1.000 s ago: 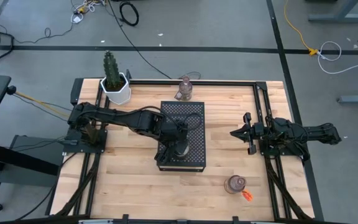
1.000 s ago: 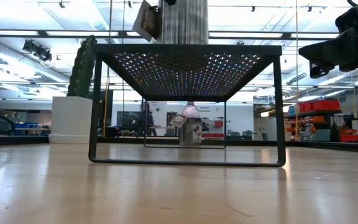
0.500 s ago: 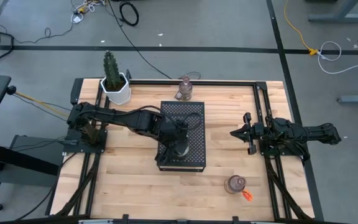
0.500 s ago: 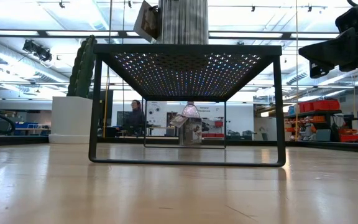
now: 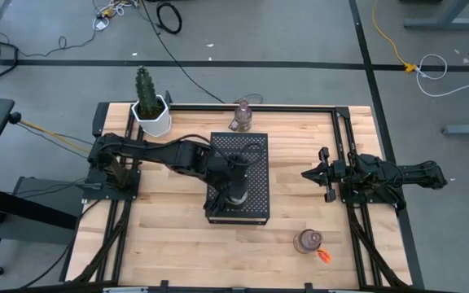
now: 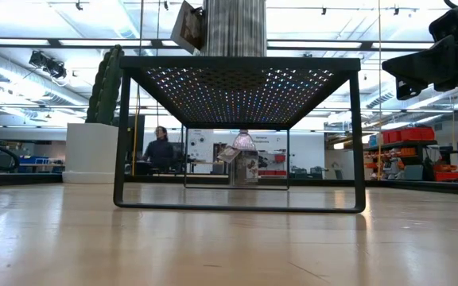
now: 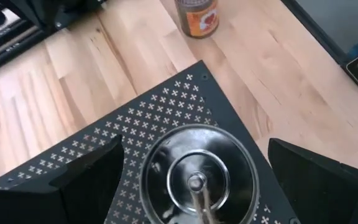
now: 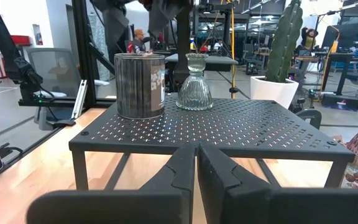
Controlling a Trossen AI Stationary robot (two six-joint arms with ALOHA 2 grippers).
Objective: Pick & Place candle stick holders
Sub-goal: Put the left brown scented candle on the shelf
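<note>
At the table's far left corner stands a white pot with a cactus (image 5: 150,106). From the left edge the left arm reaches across to the black perforated metal stand (image 5: 255,159) in the middle of the wooden table (image 5: 169,236), and the left gripper (image 5: 233,181) hangs over the stand's near half; in the left wrist view its two dark fingers (image 7: 86,180) are spread wide on either side of a silvery-clear candle stick holder (image 7: 196,176) that stands on the mesh, with a clear gap on both sides, so it has hold of nothing. In the right wrist view that holder (image 8: 140,84) shows as a cylinder with a tag, and just beside it on the stand is a clear ribbed glass holder (image 8: 194,84). A pink-purple holder (image 5: 242,115) sits on the wood at the far edge, just beyond the stand, and another holder (image 5: 307,241) with an orange tag (image 5: 324,257) sits near the front edge, right of the stand. At the right edge the right gripper (image 5: 309,174) waits, well apart from the stand, its fingers (image 8: 225,176) pressed together on nothing. A person (image 6: 160,149) shows in the room behind
</note>
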